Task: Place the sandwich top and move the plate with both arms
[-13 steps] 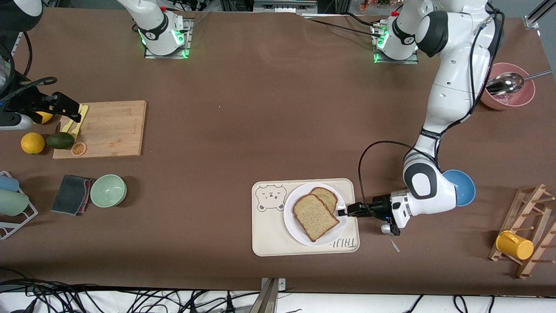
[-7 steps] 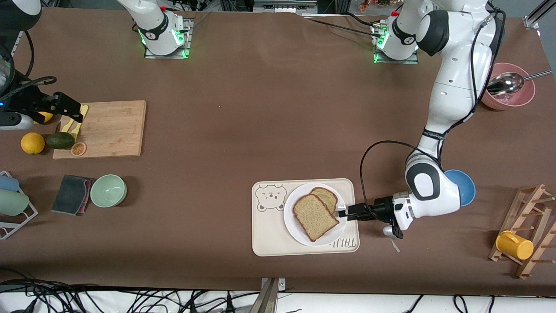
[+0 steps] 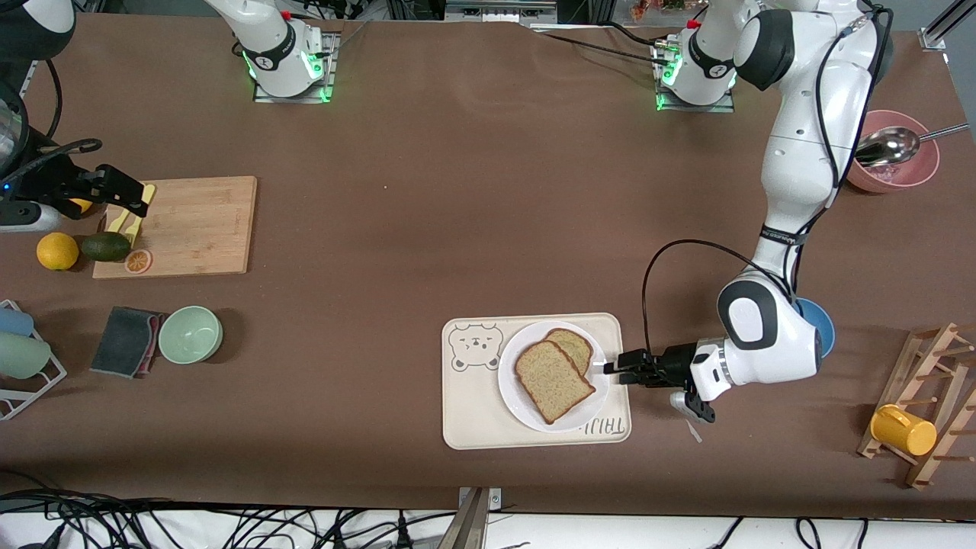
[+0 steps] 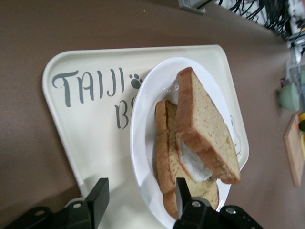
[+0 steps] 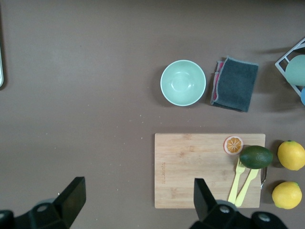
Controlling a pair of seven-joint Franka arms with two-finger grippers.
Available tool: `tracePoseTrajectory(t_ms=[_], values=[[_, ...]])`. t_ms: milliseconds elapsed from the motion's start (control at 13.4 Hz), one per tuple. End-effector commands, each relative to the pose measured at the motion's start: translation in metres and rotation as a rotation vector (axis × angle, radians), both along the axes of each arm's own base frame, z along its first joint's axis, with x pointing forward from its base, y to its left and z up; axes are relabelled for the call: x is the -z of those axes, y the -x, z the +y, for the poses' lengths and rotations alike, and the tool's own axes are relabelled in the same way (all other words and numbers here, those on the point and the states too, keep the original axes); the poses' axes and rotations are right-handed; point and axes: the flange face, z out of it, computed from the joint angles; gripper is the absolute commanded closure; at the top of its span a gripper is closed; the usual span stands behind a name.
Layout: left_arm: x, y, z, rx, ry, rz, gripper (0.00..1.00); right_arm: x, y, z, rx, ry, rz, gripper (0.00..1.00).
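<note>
The sandwich top [image 3: 553,380] is seen leaning on the stack on the plate [image 3: 521,402], on the tray near the table's front edge. The left gripper [image 3: 616,368] is held apart, empty, at the plate's rim; the right gripper [image 3: 131,200] waits spread over the cutting board. If the rim is jolted, the tilted slice could be slid off.

brown table [image 3: 457,191] | tray [image 3: 473,412] | board [image 3: 198,225] | 3 bowls | rack [image 3: 934,404]
</note>
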Motion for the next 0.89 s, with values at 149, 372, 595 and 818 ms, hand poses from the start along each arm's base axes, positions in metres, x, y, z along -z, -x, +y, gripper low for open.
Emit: tracePoseTrajectory(t_ms=[149,372,595,818], values=[[-0.071,0.005,0.008,0.114,-0.191,0.026,0.36,-0.015,-0.016,-0.005,-0.001,-0.016,-0.015,0.0],[-0.128,0.012,0.017,0.174,-0.355,0.043,0.36,-0.013,-0.016,-0.006,-0.002,-0.012,-0.009,0.0],[-0.193,0.028,0.024,0.236,-0.506,0.06,0.36,-0.008,-0.015,-0.006,-0.004,-0.012,0.0,0.0],[-0.257,0.056,0.027,0.265,-0.606,0.113,0.36,-0.012,-0.014,-0.006,-0.003,-0.01,-0.008,0.0]])
